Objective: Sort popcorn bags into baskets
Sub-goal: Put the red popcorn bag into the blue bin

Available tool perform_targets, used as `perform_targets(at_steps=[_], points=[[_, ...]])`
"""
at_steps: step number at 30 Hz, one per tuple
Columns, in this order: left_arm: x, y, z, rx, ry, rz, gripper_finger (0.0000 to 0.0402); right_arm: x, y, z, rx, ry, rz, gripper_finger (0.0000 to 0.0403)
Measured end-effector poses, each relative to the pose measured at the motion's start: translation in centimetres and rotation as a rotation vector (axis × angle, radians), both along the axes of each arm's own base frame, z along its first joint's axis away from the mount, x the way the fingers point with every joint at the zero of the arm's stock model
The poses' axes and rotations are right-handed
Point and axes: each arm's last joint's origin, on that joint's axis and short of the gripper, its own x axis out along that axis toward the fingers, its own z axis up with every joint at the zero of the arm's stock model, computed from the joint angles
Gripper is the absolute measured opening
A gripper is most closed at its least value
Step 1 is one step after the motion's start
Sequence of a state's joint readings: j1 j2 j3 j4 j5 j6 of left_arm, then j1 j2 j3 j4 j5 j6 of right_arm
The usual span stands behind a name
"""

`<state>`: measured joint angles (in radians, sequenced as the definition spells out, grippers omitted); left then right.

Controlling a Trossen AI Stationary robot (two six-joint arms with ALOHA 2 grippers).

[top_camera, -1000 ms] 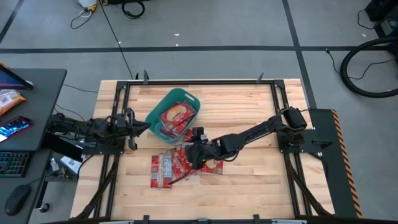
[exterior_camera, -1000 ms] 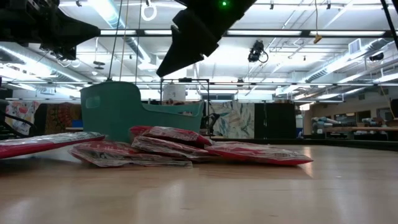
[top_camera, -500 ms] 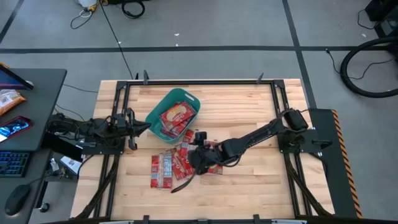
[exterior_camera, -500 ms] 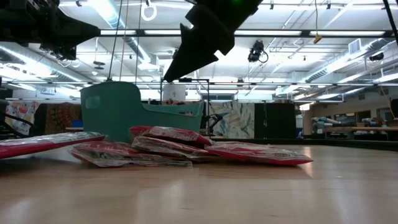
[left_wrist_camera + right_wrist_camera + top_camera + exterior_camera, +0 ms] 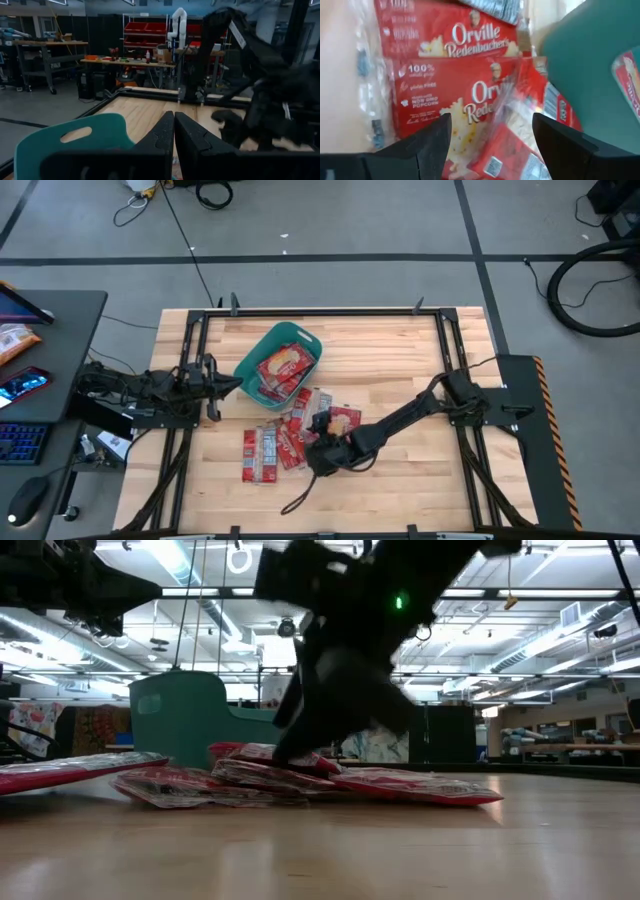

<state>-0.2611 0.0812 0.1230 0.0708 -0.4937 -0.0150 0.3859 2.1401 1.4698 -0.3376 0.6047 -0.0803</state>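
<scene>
Several red popcorn bags [image 5: 272, 444] lie in a loose overlapping pile on the wooden table, just near of the teal basket [image 5: 247, 366]. More bags [image 5: 283, 364] lie inside the basket. My right gripper [image 5: 318, 452] is open and low over the pile. In the right wrist view its fingers [image 5: 490, 150] straddle a bag [image 5: 455, 100], with the basket's wall [image 5: 590, 60] beyond. In the low view it [image 5: 300, 745] reaches down to the top bag [image 5: 280, 756]. My left gripper [image 5: 236, 386] waits shut at the basket's left side, and its wrist view shows the rim [image 5: 65, 145]. My right gripper comes at the pile from above, fingers pointing down and spread over a bag's printed face [image 5: 470, 107]. I cannot tell whether the fingertips touch the bag. Not all the bags lie flat on the table.
A dark cable [image 5: 300, 500] trails on the table near of the right gripper. Black frame rails [image 5: 190, 350] run along the table's left and right sides. A desk [image 5: 40, 380] with an orange packet, a phone and a keyboard stands to the left. There is bare wood on the right and near parts.
My right gripper has gone toward the table's near edge and down, from well above the bags to the top of the pile. The bags and basket have stayed in place.
</scene>
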Motion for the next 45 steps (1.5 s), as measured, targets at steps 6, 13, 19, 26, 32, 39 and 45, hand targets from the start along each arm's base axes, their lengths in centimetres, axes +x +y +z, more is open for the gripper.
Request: perform_targets(at_steps=[6, 13, 19, 26, 32, 39, 45], points=[[0.0, 0.0, -0.1, 0.002, 0.006, -0.001, 0.0018, 0.5, -0.1, -1.8, -0.066, -0.033, -0.061, 0.028], [0.1, 0.0, -0.1, 0.002, 0.008, 0.0, 0.0018, 0.8, -0.9, -0.9, -0.001, -0.084, -0.122, 0.025], [0.0, 0.0, 0.0, 0.001, 0.006, 0.0, 0.0018, 1.3, -1.0, -0.1, 0.026, -0.148, -0.124, 0.0227], [0.0, 0.0, 0.0, 0.001, 0.005, 0.0, 0.0018, 1.2, -2.3, -0.8, 0.043, -0.114, -0.143, 0.0221], [0.0, 0.0, 0.0, 0.001, 0.005, 0.0, 0.0018, 0.6, -3.4, -2.0, 0.073, -0.073, -0.163, 0.0218], [0.0, 0.0, 0.0, 0.001, 0.005, 0.0, 0.0018, 0.5, -3.6, -2.2, 0.075, -0.057, -0.17, 0.0156], [0.0, 0.0, 0.0, 0.001, 0.005, 0.0, 0.0018, 0.4, -3.5, -2.3, 0.074, -0.048, -0.164, 0.0052]])
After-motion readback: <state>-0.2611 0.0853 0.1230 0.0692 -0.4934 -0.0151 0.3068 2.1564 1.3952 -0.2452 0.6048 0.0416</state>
